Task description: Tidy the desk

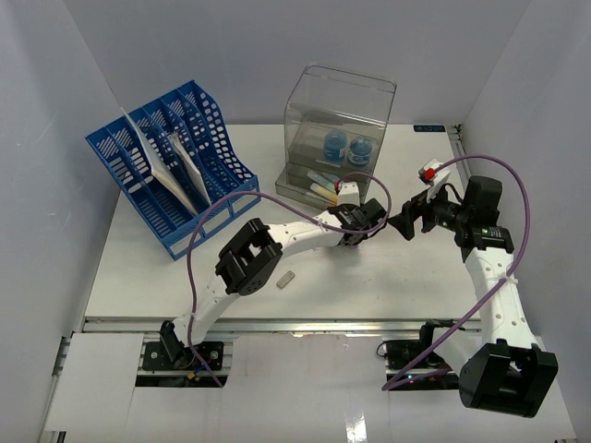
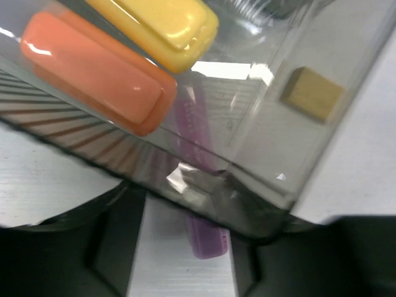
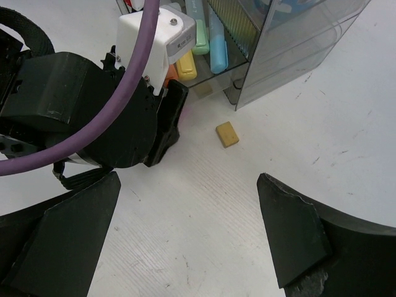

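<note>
The white desk (image 1: 388, 286) holds a clear plastic drawer box (image 1: 337, 111) at the back. My left gripper (image 1: 354, 224) is at the box's open bottom drawer (image 2: 247, 185). Its jaws stand apart, with a purple highlighter (image 2: 207, 238) between them, close to the right finger and reaching under the drawer's front lip. Orange (image 2: 99, 71) and yellow (image 2: 167, 25) highlighters lie in that drawer. My right gripper (image 1: 404, 224) is open and empty (image 3: 189, 204) just right of the left one, well above the desk. A small yellow eraser (image 3: 227, 133) lies ahead of it.
A blue slotted file rack (image 1: 175, 161) with papers stands at the back left. A small white eraser (image 1: 284, 278) lies on the desk beside the left arm. Two blue round items (image 1: 347, 149) sit in the box's upper part. Pale walls enclose the desk.
</note>
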Motion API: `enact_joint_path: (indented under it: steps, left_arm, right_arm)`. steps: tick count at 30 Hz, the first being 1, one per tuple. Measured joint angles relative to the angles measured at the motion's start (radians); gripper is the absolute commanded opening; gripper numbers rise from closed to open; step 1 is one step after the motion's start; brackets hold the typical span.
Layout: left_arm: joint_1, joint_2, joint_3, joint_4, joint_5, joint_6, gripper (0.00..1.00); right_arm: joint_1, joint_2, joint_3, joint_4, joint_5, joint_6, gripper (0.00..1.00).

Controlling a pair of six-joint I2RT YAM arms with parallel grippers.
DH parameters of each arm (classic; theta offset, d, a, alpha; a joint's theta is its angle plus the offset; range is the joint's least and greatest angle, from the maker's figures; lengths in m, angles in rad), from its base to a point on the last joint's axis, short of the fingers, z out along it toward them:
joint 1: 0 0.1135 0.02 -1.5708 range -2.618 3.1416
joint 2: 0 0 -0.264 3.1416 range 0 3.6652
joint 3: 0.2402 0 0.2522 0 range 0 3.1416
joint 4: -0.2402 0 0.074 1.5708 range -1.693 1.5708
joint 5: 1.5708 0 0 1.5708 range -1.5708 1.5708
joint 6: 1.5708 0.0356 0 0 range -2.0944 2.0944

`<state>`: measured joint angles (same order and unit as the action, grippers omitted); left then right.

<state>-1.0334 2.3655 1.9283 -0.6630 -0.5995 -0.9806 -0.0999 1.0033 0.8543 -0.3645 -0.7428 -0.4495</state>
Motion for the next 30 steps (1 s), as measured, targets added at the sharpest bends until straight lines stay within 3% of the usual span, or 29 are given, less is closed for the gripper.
enact_joint_path:
  steps: [5, 9, 15, 24, 30]
  left_arm:
    - [-0.007, -0.002, -0.017, -0.012, -0.022, 0.021, 0.40]
    - [-0.011, -0.027, -0.068, 0.011, -0.036, 0.019, 0.37]
    - [-0.022, -0.122, -0.229, 0.074, -0.027, -0.006, 0.20]
    - [-0.059, -0.348, -0.554, 0.180, 0.081, 0.014, 0.15]
    - [-0.059, -0.591, -0.805, 0.232, 0.195, 0.006, 0.13]
  right_arm:
    - [-0.006, -0.001, -0.002, -0.004, -0.002, -0.001, 0.98]
    - [-0.007, -0.001, -0.002, -0.014, -0.019, 0.001, 0.98]
    - [-0.011, 0.001, -0.002, -0.004, -0.028, 0.004, 0.98]
    - [-0.015, 0.020, -0.002, 0.001, -0.028, 0.004, 0.98]
    - [-0.020, 0.020, -0.002, 0.001, -0.030, 0.004, 0.98]
